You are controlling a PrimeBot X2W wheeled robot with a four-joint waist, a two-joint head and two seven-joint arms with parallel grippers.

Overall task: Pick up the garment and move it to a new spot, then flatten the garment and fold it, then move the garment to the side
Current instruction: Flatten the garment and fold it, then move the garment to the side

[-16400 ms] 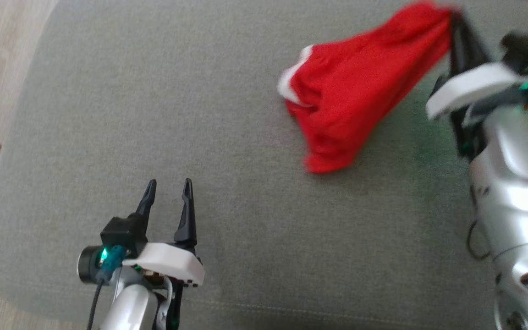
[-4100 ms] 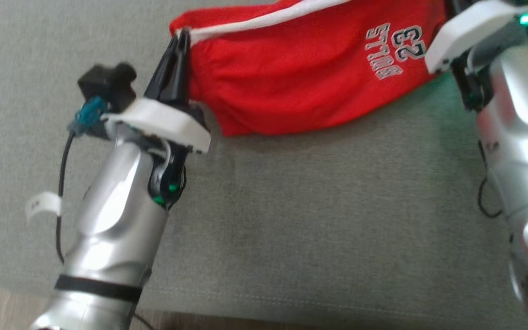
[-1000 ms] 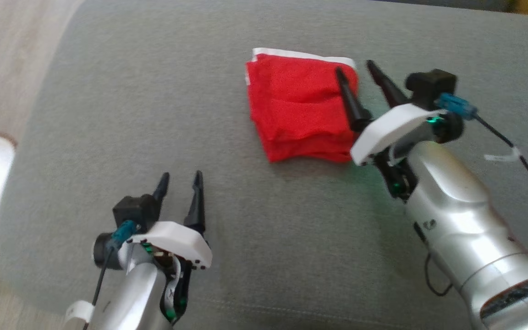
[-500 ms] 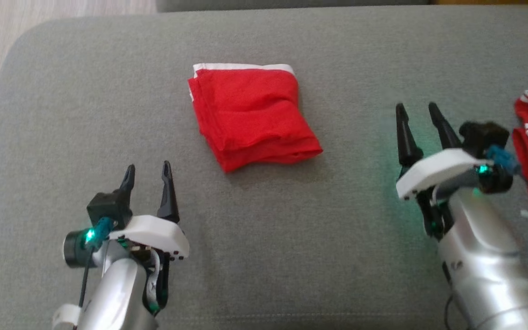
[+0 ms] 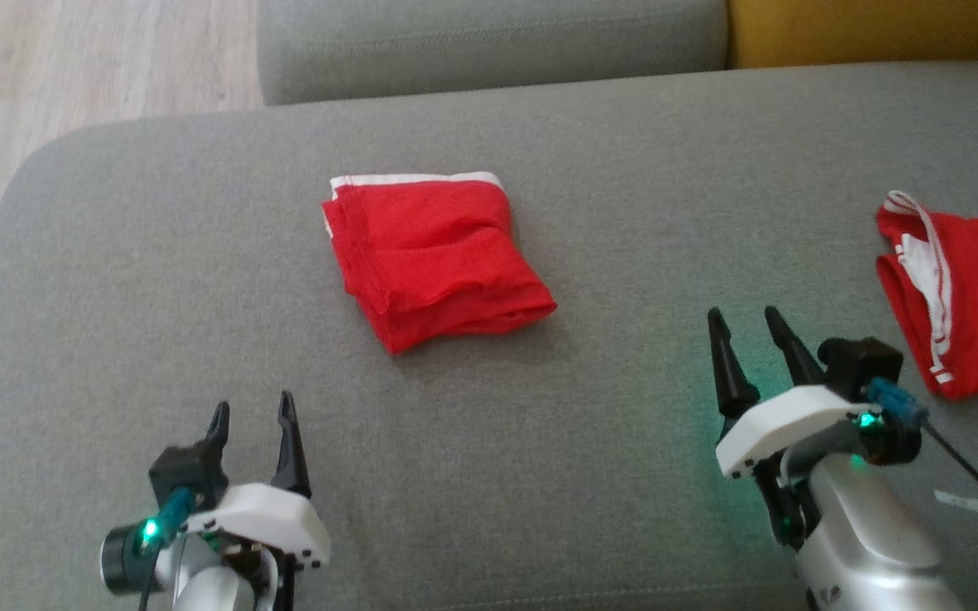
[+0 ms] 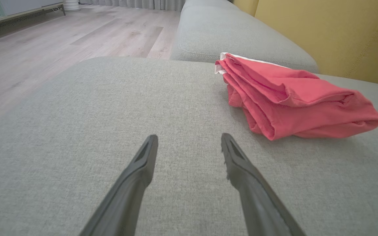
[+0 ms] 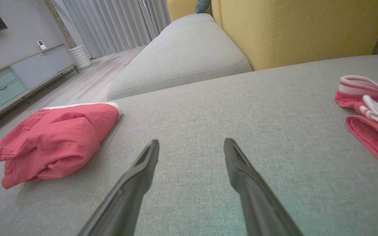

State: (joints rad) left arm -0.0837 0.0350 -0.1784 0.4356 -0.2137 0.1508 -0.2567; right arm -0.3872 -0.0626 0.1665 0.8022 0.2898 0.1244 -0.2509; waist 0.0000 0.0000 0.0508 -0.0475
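Note:
The red garment [image 5: 434, 259] lies folded into a compact square on the grey sofa cushion [image 5: 608, 212], white trim along its far edge. It also appears in the left wrist view, the garment [image 6: 290, 98] ahead and to the right, and in the right wrist view, the garment [image 7: 54, 141] at the left. My left gripper [image 5: 253, 413] hovers open near the cushion's front, well short of the garment, nothing between its fingers. My right gripper [image 5: 742, 327] is open too, off to the garment's right, empty.
A second red garment with white stripes [image 5: 956, 297] lies folded at the cushion's right edge. Another grey cushion [image 5: 489, 38] and a yellow backrest [image 5: 871, 30] lie beyond. Wooden floor [image 5: 73, 68] is at the left.
The right gripper drew back from the folded garment toward the front right. The left gripper sits lower in the picture. The head camera shifted, bringing the second red garment and backrest into view.

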